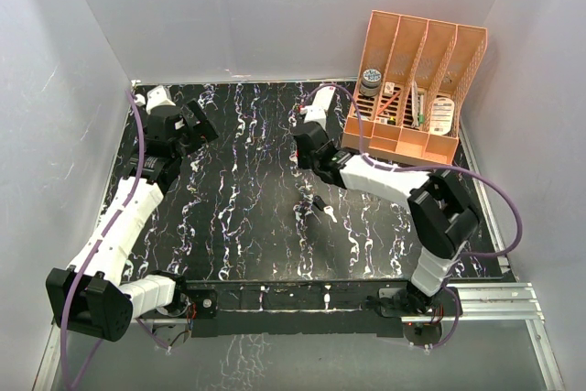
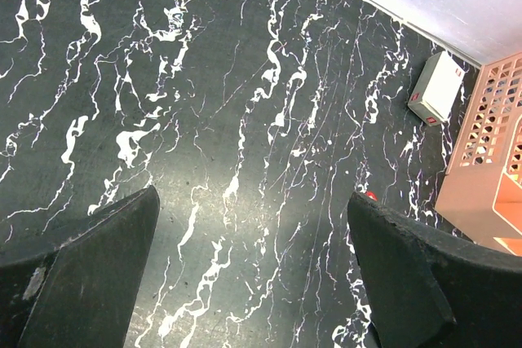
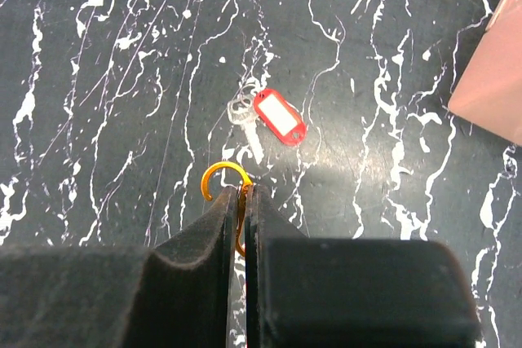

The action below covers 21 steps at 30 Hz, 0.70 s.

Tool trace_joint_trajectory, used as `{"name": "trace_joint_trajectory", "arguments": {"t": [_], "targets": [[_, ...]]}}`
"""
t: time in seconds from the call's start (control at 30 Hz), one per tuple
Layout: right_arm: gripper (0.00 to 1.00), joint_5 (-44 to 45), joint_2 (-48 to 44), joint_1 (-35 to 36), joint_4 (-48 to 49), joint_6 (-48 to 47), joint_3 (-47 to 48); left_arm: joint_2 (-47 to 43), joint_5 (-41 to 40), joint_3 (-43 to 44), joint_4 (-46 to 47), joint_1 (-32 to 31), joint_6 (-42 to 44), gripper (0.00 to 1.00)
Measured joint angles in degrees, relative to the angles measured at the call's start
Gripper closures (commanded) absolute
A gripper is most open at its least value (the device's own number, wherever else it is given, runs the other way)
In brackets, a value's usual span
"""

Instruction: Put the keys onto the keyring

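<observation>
My right gripper is shut on the orange keyring; the ring's open curved end sticks out past the fingertips, just above the black marbled table. The red-tagged key lies flat on the table just ahead of the ring, with a pale blade and a clear loop beside it. It shows as a red speck in the left wrist view. The black-headed key lies mid-table, nearer than the right gripper. My left gripper is open and empty at the far left.
An orange slotted file rack holding small items stands at the back right; its corner shows in both wrist views. A white rectangular box lies near the back wall by the rack. White walls enclose the table.
</observation>
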Motion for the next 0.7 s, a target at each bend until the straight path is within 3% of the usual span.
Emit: {"name": "trace_joint_trajectory", "arguments": {"t": [0.4, 0.7], "targets": [[1.00, -5.09, -13.18, -0.37, 2.99, 5.95, -14.21, 0.11, 4.70, -1.97, 2.93, 0.00, -0.15, 0.07], [1.00, -3.82, -16.72, -0.42, 2.67, 7.02, -16.50, 1.05, 11.21, -3.82, 6.69, -0.90, -0.59, 0.11]]}}
